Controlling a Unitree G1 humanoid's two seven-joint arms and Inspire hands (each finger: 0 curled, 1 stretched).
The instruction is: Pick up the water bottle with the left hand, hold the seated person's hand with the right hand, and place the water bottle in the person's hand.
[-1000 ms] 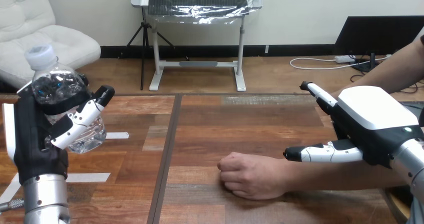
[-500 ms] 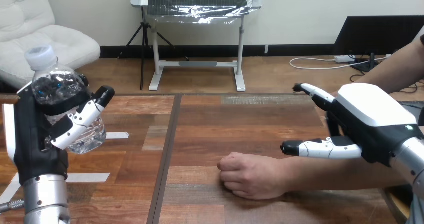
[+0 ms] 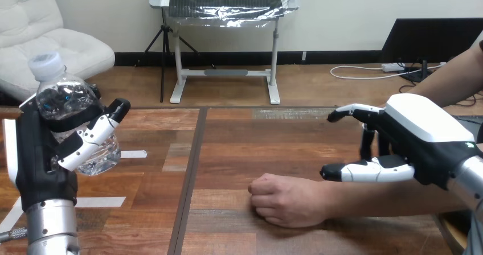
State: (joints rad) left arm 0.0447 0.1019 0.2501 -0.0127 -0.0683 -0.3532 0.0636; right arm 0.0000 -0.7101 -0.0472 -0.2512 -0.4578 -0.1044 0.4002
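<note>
Wooden table (image 3: pixel 256 152): at left, left hand (image 3: pixel 40 147) clasps clear plastic water bottle (image 3: pixel 65 98); right hand (image 3: pixel 421 135) slightly open above person's forearm (image 3: pixel 387 201)

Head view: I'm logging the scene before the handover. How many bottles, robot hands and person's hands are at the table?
water bottle: 1
robot hands: 2, the left hand and the right hand
person's hand: 1
Total: 4

Black left hand (image 3: pixel 37 147), white shells (image 3: pixel 85 144), silver forearm (image 3: pixel 52 226)
</note>
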